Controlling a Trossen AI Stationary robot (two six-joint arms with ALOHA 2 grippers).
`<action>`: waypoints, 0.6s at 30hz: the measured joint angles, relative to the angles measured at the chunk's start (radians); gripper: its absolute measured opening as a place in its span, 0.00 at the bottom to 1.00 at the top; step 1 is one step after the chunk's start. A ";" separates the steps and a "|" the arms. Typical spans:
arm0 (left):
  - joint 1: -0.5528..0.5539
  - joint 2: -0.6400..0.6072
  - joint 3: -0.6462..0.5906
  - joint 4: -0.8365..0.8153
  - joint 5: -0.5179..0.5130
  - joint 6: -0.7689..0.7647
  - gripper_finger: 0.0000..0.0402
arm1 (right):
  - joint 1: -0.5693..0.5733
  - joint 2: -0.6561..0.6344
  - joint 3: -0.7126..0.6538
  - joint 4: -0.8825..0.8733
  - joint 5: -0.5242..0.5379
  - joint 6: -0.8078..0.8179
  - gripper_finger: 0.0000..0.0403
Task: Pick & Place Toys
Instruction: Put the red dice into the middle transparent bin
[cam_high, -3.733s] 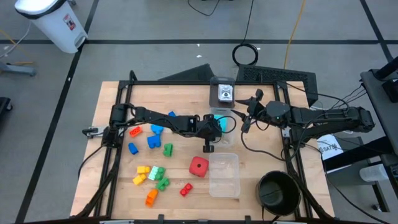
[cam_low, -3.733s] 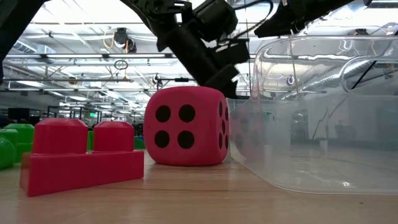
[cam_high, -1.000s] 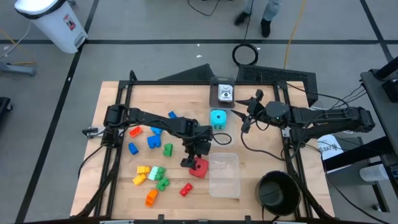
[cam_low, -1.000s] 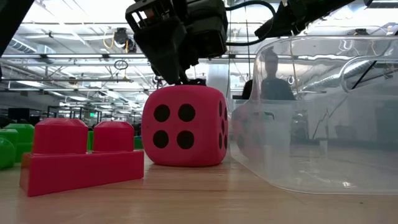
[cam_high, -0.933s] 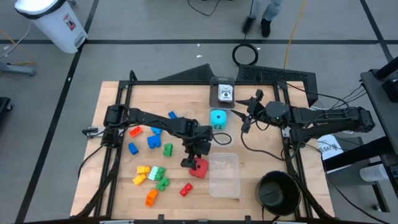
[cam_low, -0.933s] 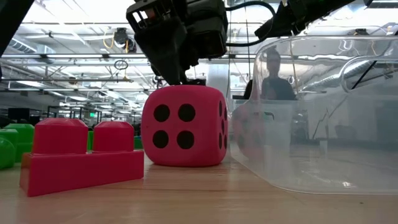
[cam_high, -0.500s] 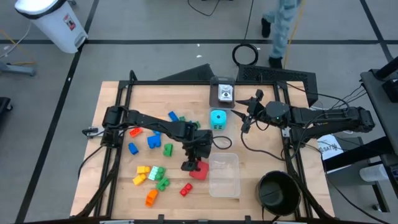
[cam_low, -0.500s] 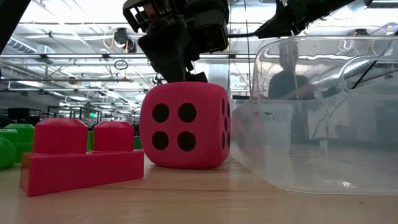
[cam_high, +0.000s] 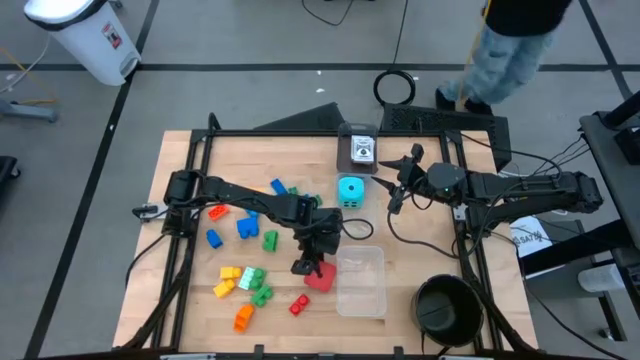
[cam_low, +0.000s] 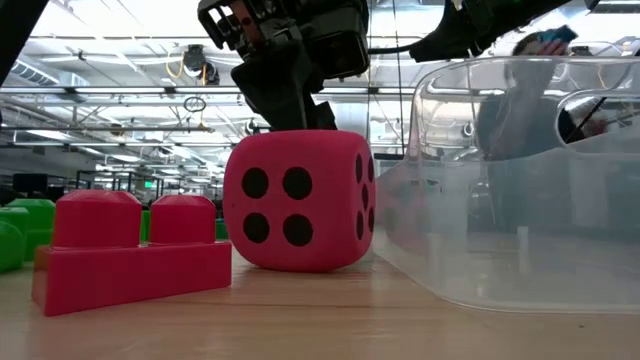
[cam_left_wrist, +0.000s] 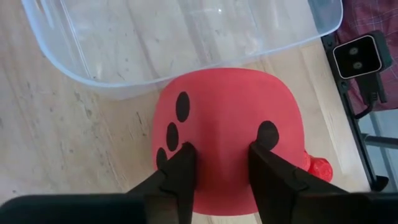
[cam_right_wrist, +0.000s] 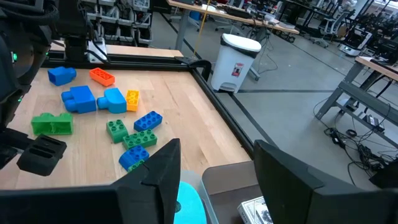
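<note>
The left tool (cam_left_wrist: 217, 165) has come from beside the cyan die (cam_high: 350, 189) over to the red die (cam_left_wrist: 227, 134) and closed its fingers (cam_left_wrist: 180, 171) against it. The red die sits flat beside the clear box (cam_low: 520, 200). A person (cam_high: 510, 45) has walked along beyond the surface.
</note>
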 joint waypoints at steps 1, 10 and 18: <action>0.000 0.000 0.000 0.000 -0.001 0.000 0.31 | 0.000 0.000 0.000 0.000 0.000 0.000 0.42; 0.000 0.001 0.000 0.001 -0.005 0.000 0.31 | 0.000 0.000 0.000 0.000 0.000 0.000 0.42; -0.001 0.002 -0.002 0.007 -0.004 -0.017 0.31 | 0.000 0.000 0.000 0.000 0.000 0.004 0.42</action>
